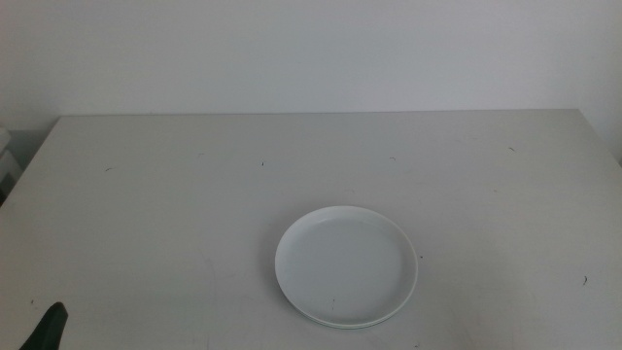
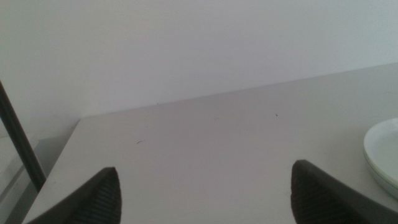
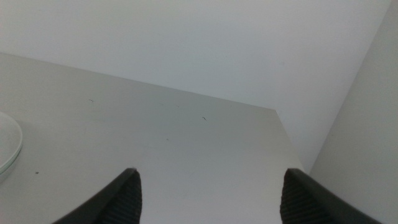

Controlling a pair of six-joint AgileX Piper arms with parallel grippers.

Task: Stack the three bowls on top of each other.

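Observation:
A white bowl [image 1: 347, 264] sits at the front middle of the table, on top of a stack. Thin rims of other bowls show under its near edge; their colours are too faint to tell. The left wrist view catches the stack's edge [image 2: 384, 152] off to one side, and the right wrist view shows a sliver of it [image 3: 7, 146]. My left gripper [image 2: 208, 196] is open and holds nothing; its dark tip [image 1: 51, 328] shows at the front left corner of the middle view. My right gripper [image 3: 211, 196] is open and holds nothing, out of the middle view.
The white table [image 1: 146, 214] runs back to a plain wall. Its right edge [image 3: 289, 140] drops off beside a side wall in the right wrist view. A dark rod [image 2: 22, 143] stands past the table's left edge.

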